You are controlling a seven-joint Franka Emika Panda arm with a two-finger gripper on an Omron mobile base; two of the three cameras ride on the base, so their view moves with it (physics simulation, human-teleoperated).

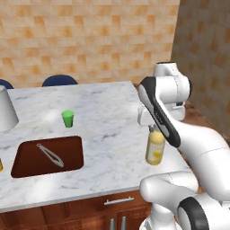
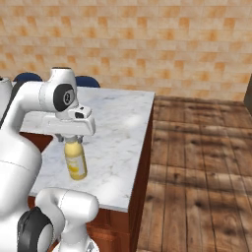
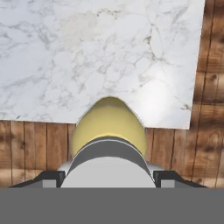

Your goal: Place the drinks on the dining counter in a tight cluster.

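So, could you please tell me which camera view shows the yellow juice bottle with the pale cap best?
The right base view: the yellow juice bottle is held over the marble, its body unobstructed under the gripper. The left base view shows it partly behind the arm; the hand view shows it from above.

You're looking at a small green cup (image 1: 68,118) standing upright, just beyond the brown tray, where metal tongs (image 1: 50,155) are lying on the bottom. Two blue chair backs (image 1: 59,80) are peeking up along the far edge, before the tan tiled wall (image 1: 90,40).
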